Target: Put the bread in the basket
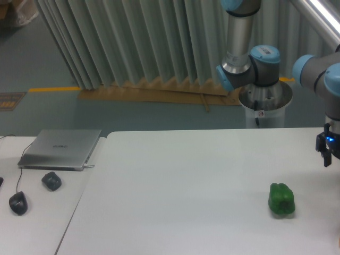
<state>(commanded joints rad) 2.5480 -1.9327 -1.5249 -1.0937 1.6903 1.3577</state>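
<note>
White table [186, 175] fills most of the frame, grey curtain behind. Gripper [328, 151] sits at the far right edge, mostly cut off, so can't tell if it's released or clenched. Green pepper [281, 199] lies lower right. Laptop [61, 149] and mouse [18, 203] are on the left. Bread & basket aren't visible anywhere.

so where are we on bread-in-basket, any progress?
Nothing looks done. Neither bread nor basket is in view; the white table holds only a green bell pepper. The gripper sits at the right frame edge, mostly cut off, so I cannot tell if it is open or holding anything. Left: the whole job, finding the bread, grasping it and placing it in the basket.
</note>
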